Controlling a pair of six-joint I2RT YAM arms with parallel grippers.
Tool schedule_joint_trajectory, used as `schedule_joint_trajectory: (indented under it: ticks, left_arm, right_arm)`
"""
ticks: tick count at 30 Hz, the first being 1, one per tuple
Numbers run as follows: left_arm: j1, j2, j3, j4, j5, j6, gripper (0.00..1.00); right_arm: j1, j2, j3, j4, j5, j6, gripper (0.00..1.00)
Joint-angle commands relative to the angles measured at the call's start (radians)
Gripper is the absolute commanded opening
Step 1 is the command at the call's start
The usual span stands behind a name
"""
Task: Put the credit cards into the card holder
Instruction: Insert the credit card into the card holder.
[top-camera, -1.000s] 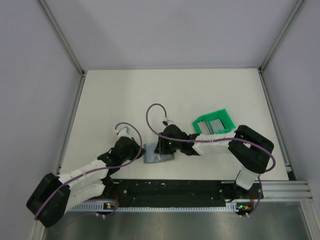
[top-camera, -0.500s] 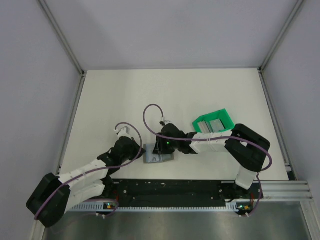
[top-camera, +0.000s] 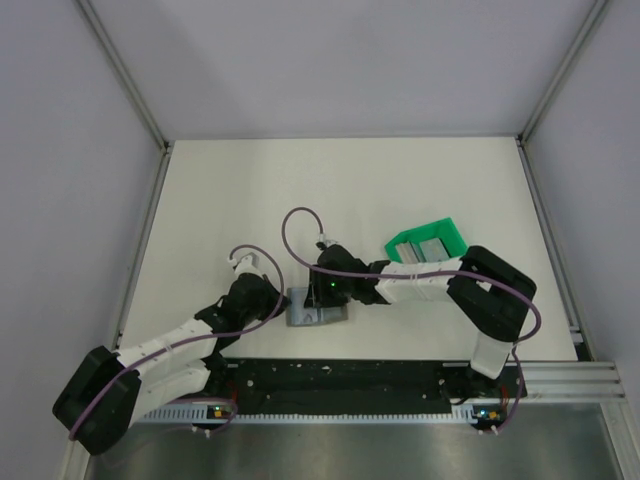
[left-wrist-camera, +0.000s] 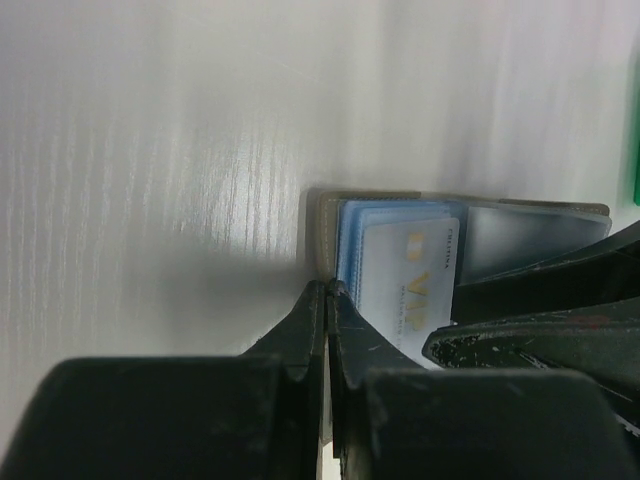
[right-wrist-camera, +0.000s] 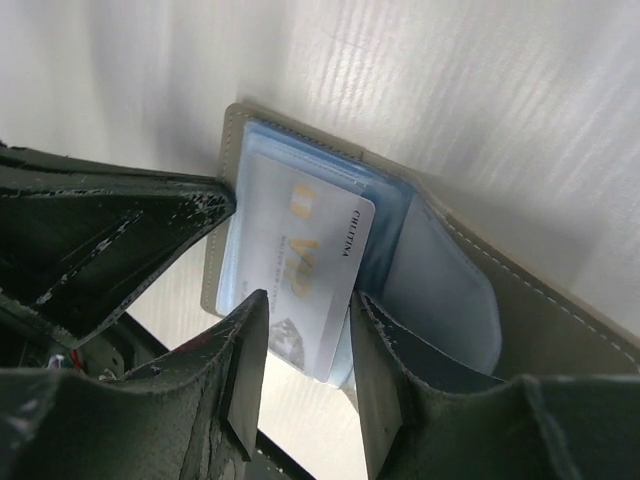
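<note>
The card holder (top-camera: 315, 308) lies open on the table near the front edge, between the two grippers. A pale credit card (right-wrist-camera: 300, 270) with gold lettering sits partly in the card holder's blue pocket (right-wrist-camera: 450, 290), one end sticking out. My right gripper (right-wrist-camera: 308, 305) is open, its jaws on either side of that end without touching it. My left gripper (left-wrist-camera: 327, 290) is shut, its tips at the left edge of the card holder (left-wrist-camera: 530, 235). More grey credit cards (top-camera: 425, 249) lie in the green tray.
The green open tray (top-camera: 400, 246) stands just right of the right wrist. Black rails of the arm mounts (top-camera: 350, 385) run along the near edge. Grey walls enclose the table on three sides.
The right wrist has crept a little left over the card holder and its jaws have widened slightly. The left arm has stayed put.
</note>
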Motion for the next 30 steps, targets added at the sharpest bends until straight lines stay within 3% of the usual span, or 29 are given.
schedule_joint_trajectory:
  ticks: [1,6,23,30]
  left_arm:
    - [-0.003,-0.011,-0.007,-0.009,-0.004,0.004,0.0]
    - [-0.001,-0.02,-0.007,-0.015,-0.011,0.004,0.0]
    - [-0.001,-0.017,-0.008,-0.004,-0.001,0.004,0.0]
    - [-0.003,-0.02,-0.007,-0.007,-0.003,0.006,0.0]
  right_arm:
    - [0.014,-0.044,0.024,-0.081,0.137,-0.01,0.4]
    - [0.013,-0.074,0.012,-0.095,0.171,-0.01,0.41]
    - [0.014,0.005,0.032,0.031,-0.013,-0.011,0.33]
    - [0.018,-0.049,0.006,-0.001,0.087,-0.018,0.34]
